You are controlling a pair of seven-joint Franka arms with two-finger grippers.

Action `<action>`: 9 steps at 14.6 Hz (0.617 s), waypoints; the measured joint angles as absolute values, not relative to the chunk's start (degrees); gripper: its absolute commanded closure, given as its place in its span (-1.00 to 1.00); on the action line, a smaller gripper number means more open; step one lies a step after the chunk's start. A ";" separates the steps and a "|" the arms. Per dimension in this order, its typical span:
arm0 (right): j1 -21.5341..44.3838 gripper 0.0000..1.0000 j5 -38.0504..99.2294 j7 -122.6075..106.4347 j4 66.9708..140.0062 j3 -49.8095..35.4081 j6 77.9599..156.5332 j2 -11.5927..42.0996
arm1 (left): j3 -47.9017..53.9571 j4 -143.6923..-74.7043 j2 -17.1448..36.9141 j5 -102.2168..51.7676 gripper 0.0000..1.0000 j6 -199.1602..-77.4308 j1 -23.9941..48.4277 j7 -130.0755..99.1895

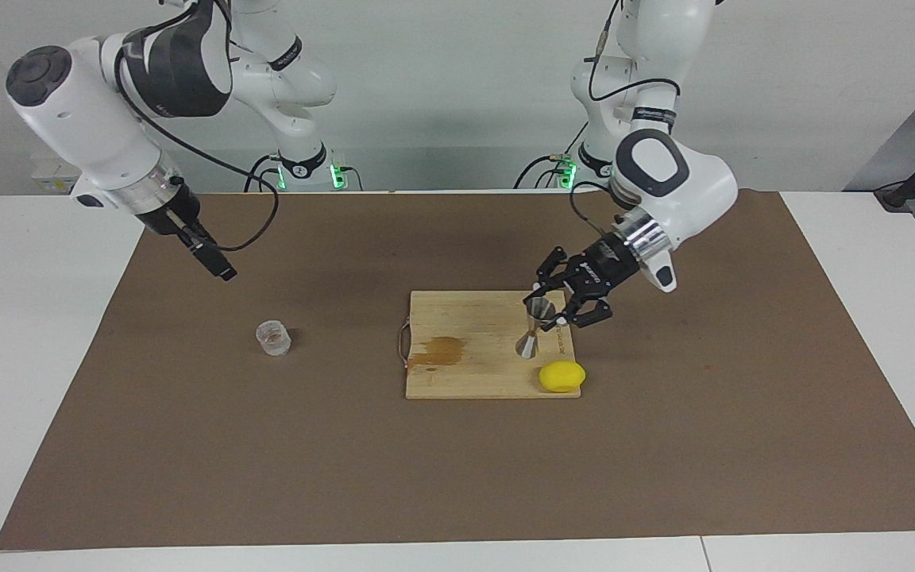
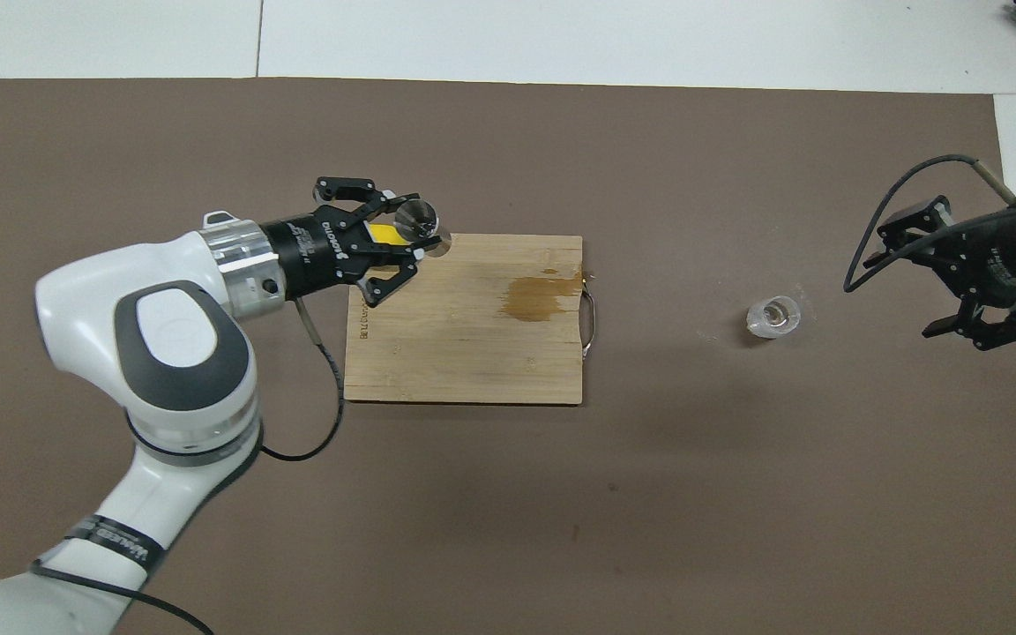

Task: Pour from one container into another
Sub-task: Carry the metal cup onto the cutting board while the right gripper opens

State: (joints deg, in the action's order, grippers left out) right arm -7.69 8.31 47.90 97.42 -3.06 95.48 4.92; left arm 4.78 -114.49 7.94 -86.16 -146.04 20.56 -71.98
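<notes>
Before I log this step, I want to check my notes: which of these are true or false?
1. The left gripper holds the metal jigger over the cutting board. True.
2. The glass tumbler sits on the cutting board. False: it stands on the brown mat, toward the right arm's end.
3. The right gripper holds the tumbler. False: it is open, up in the air.
4. A lemon lies at a corner of the board. True.
5. The board has a brown stain. True.
</notes>
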 measured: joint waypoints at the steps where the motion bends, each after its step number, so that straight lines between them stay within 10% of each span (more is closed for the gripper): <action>1: -8.56 -0.94 9.28 47.90 98.00 -3.04 95.57 5.97 | 4.82 -114.49 8.42 -88.88 1.00 -150.12 23.62 -71.98; 9: -14.16 -0.95 18.81 53.47 110.06 -2.91 111.02 8.75 | 4.69 -111.28 15.78 -94.76 1.00 -160.49 34.94 -71.98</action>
